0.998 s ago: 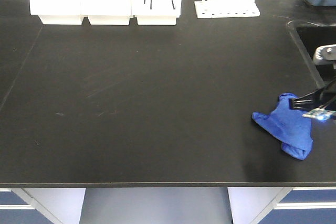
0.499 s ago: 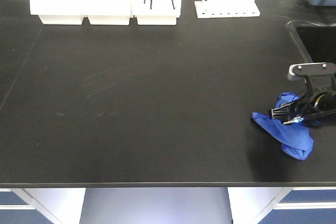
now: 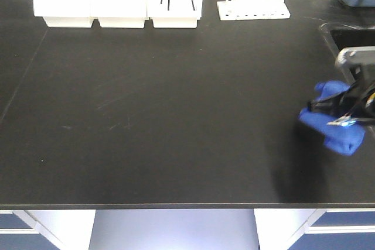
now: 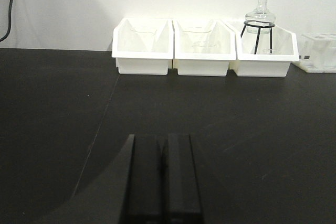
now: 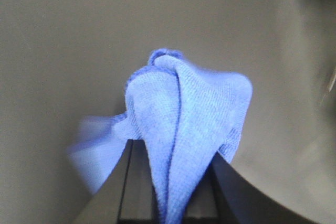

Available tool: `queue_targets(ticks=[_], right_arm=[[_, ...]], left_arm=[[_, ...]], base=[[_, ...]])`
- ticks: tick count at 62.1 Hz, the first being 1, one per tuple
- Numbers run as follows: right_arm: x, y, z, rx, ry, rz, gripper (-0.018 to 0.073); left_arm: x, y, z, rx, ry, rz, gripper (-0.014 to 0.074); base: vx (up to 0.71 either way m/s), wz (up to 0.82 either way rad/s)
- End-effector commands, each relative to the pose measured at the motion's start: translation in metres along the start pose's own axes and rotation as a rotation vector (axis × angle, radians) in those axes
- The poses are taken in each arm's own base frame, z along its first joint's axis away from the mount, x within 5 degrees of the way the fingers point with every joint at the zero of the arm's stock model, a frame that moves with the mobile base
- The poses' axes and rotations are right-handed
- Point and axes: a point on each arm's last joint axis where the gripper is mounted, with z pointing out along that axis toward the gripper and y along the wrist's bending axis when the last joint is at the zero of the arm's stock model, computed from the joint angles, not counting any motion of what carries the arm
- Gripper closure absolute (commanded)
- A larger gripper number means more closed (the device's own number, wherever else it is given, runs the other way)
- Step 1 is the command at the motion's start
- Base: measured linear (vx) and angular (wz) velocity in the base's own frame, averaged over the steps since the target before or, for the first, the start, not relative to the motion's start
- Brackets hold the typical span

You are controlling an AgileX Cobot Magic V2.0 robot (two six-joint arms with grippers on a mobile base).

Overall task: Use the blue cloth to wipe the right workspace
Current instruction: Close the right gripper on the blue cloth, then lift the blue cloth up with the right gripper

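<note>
1. Fingers of right gripper (image 3: 344, 114) clamped on blue cloth (image 3: 338, 136). Cloth is bunched at far right of black benchtop (image 3: 176, 115), near sink (image 3: 351, 36); can't tell if it touches the top.
2. Left wrist: left gripper (image 4: 160, 182) fingers pressed together, holding nothing, above benchtop, facing white trays (image 4: 202, 51).
3. Right wrist: cloth (image 5: 184, 129) pinched between fingers (image 5: 116, 199), peaked upward, left edge blurred.

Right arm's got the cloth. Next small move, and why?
Probably swing the right gripper rightward, jaws shut. It pinches the bunched blue cloth, which seems lifted off this benchtop, the one with white trays and a sink. The right workspace isn't in view here.
</note>
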Motion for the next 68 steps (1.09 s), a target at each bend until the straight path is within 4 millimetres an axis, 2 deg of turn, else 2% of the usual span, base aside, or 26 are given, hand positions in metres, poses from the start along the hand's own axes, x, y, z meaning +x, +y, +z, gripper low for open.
queue_targets(ticks=[1, 8, 12, 21, 26, 34, 44, 68], right_arm=[[-0.027, -0.002, -0.039, -0.011, -0.211, 0.007, 0.0568], [-0.031, -0.004, -0.075, -0.010, -0.337, 0.017, 0.0567], [-0.027, -0.004, -0.095, -0.009, -0.397, 0.019, 0.0567], [-0.008, -0.006, -0.132, -0.007, -0.521, 0.025, 0.0567], [0.005, -0.007, -0.143, -0.006, -0.558, 0.026, 0.0567], [0.024, -0.007, -0.154, -0.002, -0.596, 0.028, 0.0567], [0.042, -0.008, -0.157, 0.009, -0.590, 0.032, 0.0567], [0.045, -0.009, -0.158, 0.013, -0.583, 0.034, 0.0567]], left_arm=[[0.002, -0.001, 0.001, 0.009, -0.064, -0.008, 0.0602], [0.002, -0.001, 0.001, 0.009, -0.064, -0.008, 0.0602], [0.002, -0.001, 0.001, 0.009, -0.064, -0.008, 0.0602], [0.002, -0.001, 0.001, 0.009, -0.064, -0.008, 0.0602], [0.002, -0.001, 0.001, 0.009, -0.064, -0.008, 0.0602], [0.002, -0.001, 0.001, 0.009, -0.064, -0.008, 0.0602], [0.002, -0.001, 0.001, 0.009, -0.064, -0.008, 0.0602], [0.002, -0.001, 0.001, 0.009, -0.064, -0.008, 0.0602]], base=[[0.00, 0.00], [0.00, 0.00], [0.00, 0.00], [0.00, 0.00], [0.00, 0.00], [0.00, 0.00], [0.00, 0.00], [0.00, 0.00]])
